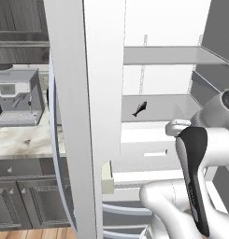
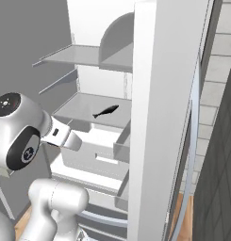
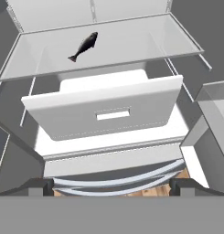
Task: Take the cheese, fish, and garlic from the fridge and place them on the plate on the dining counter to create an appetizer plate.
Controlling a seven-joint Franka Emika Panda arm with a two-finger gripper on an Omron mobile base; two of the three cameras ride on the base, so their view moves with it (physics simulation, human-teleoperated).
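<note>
Fish (image 1: pixel 139 109) was the one piece of food in sight, a slim dark shape lying on a grey shelf (image 1: pixel 176 106) inside the open fridge (image 1: pixel 106 70). Going left to right in the left base view, a silver coffee machine (image 1: pixel 15 100) stood on the marble worktop (image 1: pixel 22 140) against the wall, above grey cabinets (image 1: pixel 22 196). Next came the fridge's swung-open door, edge-on. Beyond it were the shelves, the fish on the lower one, and a white drawer (image 1: pixel 148 151) below. The arm (image 1: pixel 195 177) rose at the right.

In the right base view the arm's round joint sat at the left, the fish (image 2: pixel 106 111) lay on its shelf (image 2: pixel 79 106) at centre, and the other door stood at the right.

From the hand view the fish (image 3: pixel 84 46) lay on the left part of the shelf (image 3: pixel 131 45), tail toward the lower left. The drawer (image 3: pixel 109 112) stood pulled out beneath it, with a slot in its front. The jaws (image 3: pixel 111 185) were spread wide and held nothing, one tip (image 3: pixel 40 185) at each side low in the view, well short of the fish.
</note>
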